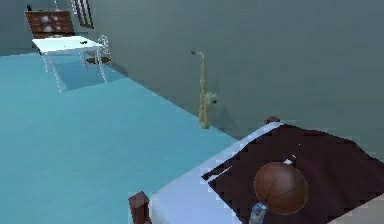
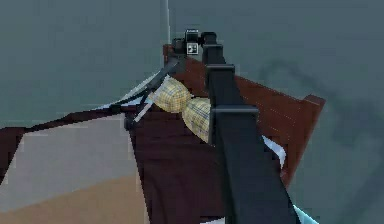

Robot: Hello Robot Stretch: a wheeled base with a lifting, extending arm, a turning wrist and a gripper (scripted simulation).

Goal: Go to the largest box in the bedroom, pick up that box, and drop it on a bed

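**Gripper over the bed, load unclear**

The arm [image 2: 235, 130] reaches across the bed [image 2: 175, 175], with the gripper [image 2: 150, 98] at its far end. Right at the gripper, on the dark cover, lie two tan checked lumps [image 2: 172, 97]. Whether either is the box cannot be told, nor whether the gripper holds anything. The headboard [image 2: 290, 110] runs behind gripper and arm. In the forward view a ball [image 1: 280, 187] rests on the bed, a saxophone [image 1: 205, 95] leans on the wall, and a white table [image 1: 65, 45] stands far off.
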